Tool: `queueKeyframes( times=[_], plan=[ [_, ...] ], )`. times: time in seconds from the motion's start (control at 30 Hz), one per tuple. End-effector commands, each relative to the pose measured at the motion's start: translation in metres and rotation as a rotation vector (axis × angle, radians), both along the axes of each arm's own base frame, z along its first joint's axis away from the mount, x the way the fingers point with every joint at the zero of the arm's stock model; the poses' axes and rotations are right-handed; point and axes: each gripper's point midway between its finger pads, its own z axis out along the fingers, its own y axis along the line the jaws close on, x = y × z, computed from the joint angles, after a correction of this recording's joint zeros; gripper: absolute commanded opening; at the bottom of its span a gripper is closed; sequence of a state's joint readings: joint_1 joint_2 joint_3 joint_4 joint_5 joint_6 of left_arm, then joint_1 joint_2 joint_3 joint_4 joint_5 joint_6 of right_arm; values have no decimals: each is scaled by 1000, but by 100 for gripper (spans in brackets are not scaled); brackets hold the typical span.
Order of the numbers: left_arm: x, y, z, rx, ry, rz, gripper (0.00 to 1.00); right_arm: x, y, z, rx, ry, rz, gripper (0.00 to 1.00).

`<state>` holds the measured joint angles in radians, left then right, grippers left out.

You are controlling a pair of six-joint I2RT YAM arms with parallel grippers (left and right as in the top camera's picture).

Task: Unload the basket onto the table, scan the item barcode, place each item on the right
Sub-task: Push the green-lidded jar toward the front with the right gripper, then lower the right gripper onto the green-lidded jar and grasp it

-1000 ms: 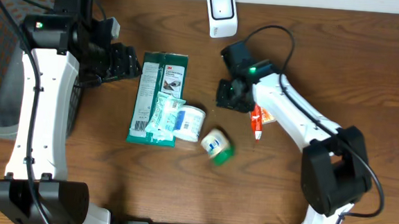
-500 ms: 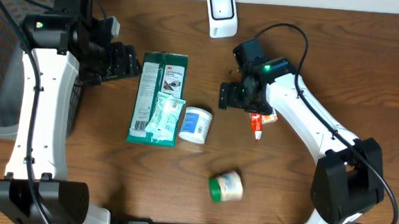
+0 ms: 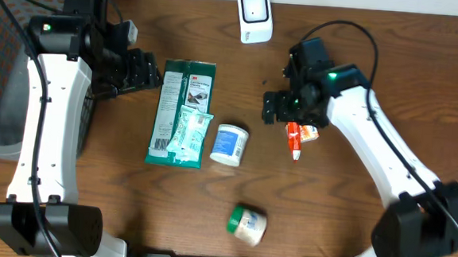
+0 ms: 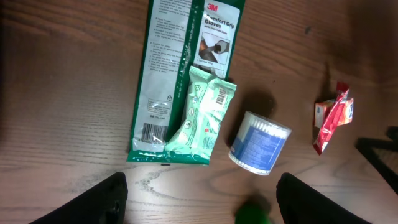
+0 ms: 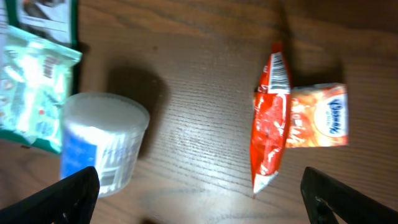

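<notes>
Pick-up step; nothing is in hand. My right gripper (image 5: 205,200) hangs with fingers spread wide and empty over the red sachet (image 5: 268,124), with the white tub (image 5: 99,146) near. My left gripper (image 4: 204,202) is likewise apart and empty, above the green 3M pack (image 4: 168,68). The scanner (image 3: 253,17) stands at the far edge, well apart from the goods. Which item is meant I cannot say for certain; the green-lidded jar seems likeliest, since it was just moving. Next: move to the jar, descend, close on it, present its barcode to the scanner.
</notes>
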<state>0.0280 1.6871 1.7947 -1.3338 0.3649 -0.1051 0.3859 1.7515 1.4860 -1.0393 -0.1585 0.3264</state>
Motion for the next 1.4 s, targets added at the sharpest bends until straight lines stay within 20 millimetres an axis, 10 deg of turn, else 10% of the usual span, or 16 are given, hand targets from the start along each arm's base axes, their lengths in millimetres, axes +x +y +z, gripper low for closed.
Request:
queueKeyframes(
  times=[0.0,1.37],
  plan=[
    [-1,-2,-4,-10,18,2,77,-5,7,23,41,-46,93,99],
    [-5,-2,-5,-10,35,1,77,-218,121,-71,-54,147,919,99]
  ],
)
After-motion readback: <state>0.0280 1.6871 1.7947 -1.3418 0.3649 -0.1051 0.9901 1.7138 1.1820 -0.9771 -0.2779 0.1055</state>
